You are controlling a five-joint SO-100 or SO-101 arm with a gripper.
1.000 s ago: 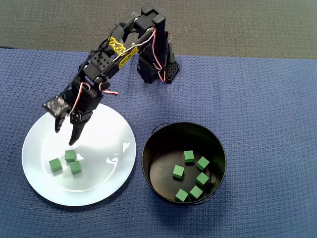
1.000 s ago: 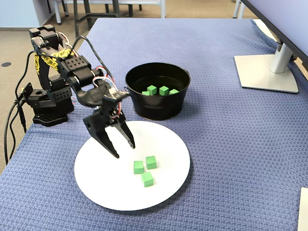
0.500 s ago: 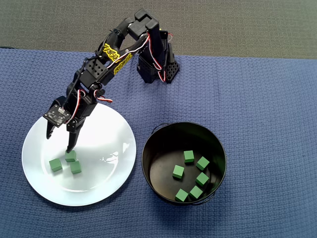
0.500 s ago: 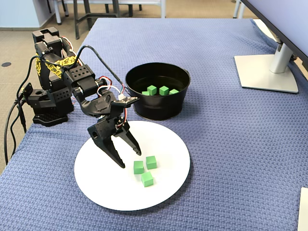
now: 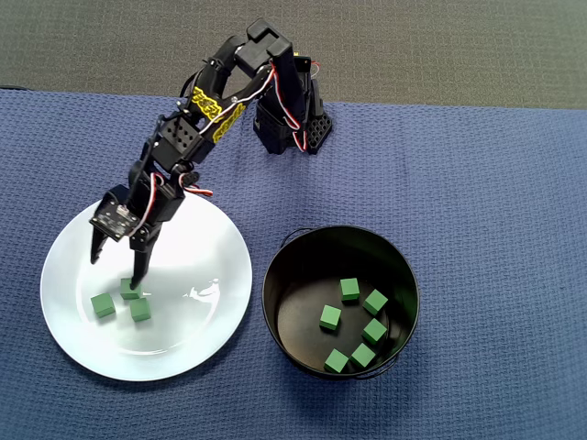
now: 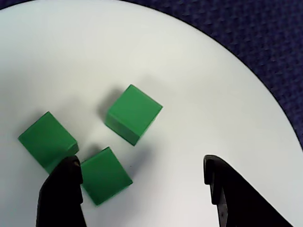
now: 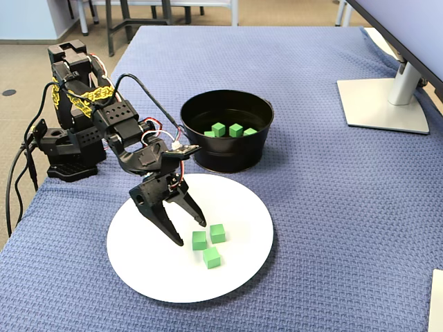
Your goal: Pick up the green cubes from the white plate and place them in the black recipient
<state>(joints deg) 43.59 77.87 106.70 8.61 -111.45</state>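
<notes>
Right now the pincer hangs spread wide and empty over the plate, tips low beside three cubes clustered near the plate's middle. From the wrist, one finger sits against the nearest cube; whether it touches I cannot tell. The other finger stands over bare plate. Six more cubes lie inside the bucket, just beside the plate on the blue-clothed counter, with open cloth all round.
</notes>
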